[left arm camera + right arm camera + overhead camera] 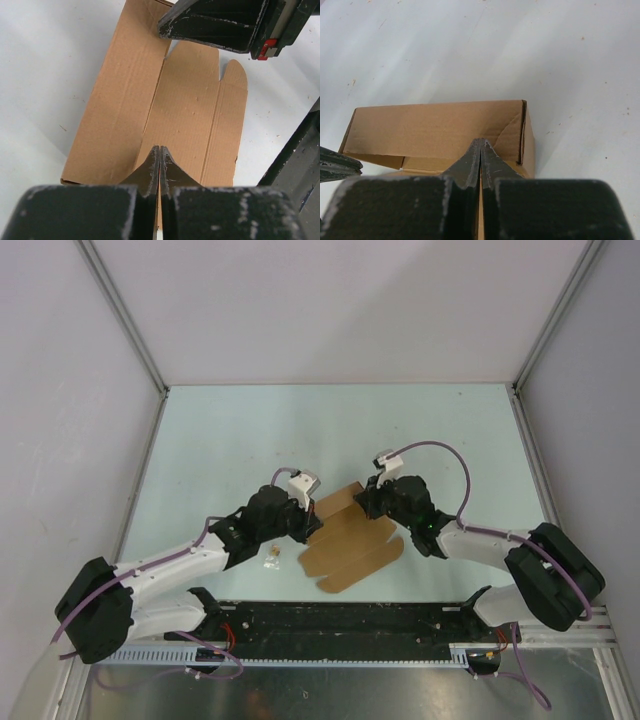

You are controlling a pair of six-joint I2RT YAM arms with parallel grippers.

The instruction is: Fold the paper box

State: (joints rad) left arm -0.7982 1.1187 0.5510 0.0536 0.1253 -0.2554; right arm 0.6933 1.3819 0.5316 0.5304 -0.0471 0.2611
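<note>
The paper box (350, 540) is plain brown cardboard lying partly folded at the table's middle, with rounded flaps flat toward the near side. In the left wrist view (185, 110) its panels and creases lie open beneath me. In the right wrist view (435, 127) a far wall stands upright with a corner folded in. My left gripper (313, 524) (160, 147) is shut at the box's left part, nothing between the fingers. My right gripper (375, 507) (480, 141) is shut at the box's right part in the same way.
A tiny brown scrap (273, 555) lies on the table just left of the box, beside my left arm. Grey walls with metal posts (120, 315) enclose the pale table (220, 440). A black rail (340, 625) runs along the near edge.
</note>
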